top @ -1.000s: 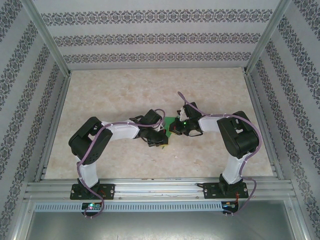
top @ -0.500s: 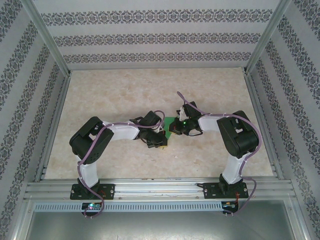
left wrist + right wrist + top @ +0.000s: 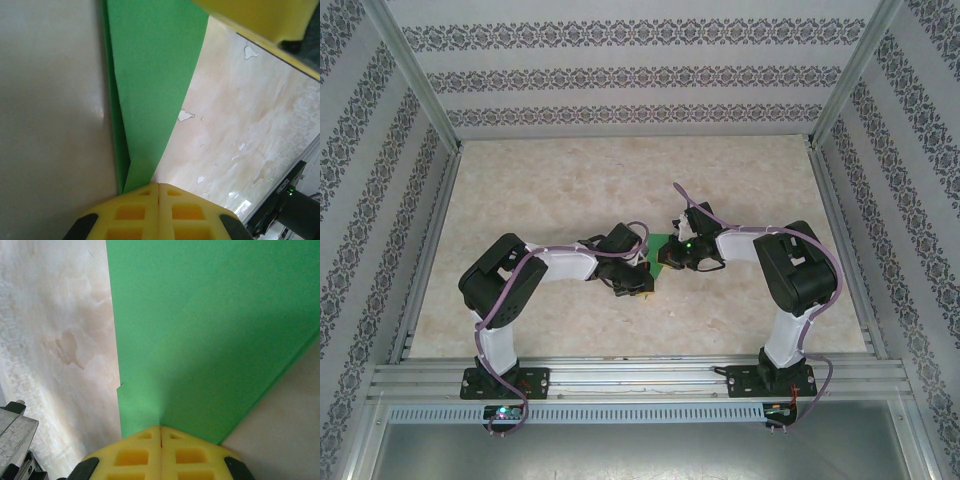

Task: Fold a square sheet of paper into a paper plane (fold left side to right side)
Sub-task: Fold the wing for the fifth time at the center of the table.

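From above, the thin, bright green sheet of paper [image 3: 663,246], partly folded, lies at the middle of the pale marbled tabletop [image 3: 620,180]. It sits between the left fingers [image 3: 642,286] and the right fingers [image 3: 673,262], which close in from either side.

In the left wrist view, the yellow left fingers [image 3: 159,192] at the bottom edge are clenched on a pointed corner of the sheet of paper [image 3: 150,75]. A doubled layer runs up the paper's left side.

In the right wrist view, the right fingers [image 3: 161,435] at bottom centre are clenched on the paper's near edge. Green [image 3: 210,340] fills the upper right, and a small step shows on its left border.

With two pinches on one thin sheet, uneven pulling or twisting could tear or buckle it. A slipping grip would let the layers shift, and the crease would land crooked.
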Motion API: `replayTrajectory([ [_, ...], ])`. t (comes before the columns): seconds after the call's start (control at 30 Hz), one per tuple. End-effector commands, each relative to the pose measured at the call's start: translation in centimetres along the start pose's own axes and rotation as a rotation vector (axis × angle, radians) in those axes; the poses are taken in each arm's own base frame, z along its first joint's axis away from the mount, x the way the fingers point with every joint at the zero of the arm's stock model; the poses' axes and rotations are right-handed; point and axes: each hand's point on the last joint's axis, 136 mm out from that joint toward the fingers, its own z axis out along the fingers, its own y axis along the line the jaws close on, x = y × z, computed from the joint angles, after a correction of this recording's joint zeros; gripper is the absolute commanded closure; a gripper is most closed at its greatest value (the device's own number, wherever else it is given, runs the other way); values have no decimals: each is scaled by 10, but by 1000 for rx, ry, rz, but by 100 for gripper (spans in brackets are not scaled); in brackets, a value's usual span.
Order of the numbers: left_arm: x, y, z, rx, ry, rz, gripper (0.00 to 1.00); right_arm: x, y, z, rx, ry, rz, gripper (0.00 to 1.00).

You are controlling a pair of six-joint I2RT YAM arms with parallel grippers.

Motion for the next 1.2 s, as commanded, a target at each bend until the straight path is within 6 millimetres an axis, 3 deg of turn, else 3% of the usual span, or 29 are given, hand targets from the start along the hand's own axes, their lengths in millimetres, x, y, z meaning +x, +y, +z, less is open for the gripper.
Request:
replayTrajectory([
  [0.0,5,19,-1,-52,1,-33,99,43,-75,11,278,106,102,100],
  [0.33,28,40,-2,-94,52,-45,99,43,-76,9,292,112,97,100],
  [0.7,56,48,-10,-86,106,-21,100,43,-75,9,294,120,96,100],
  [0.97,35,6,-42,30,3,31,100,42,-71,10,279,119,98,100],
  [1.17,9,-22,-41,98,-26,70,100,41,-69,11,277,116,96,100],
])
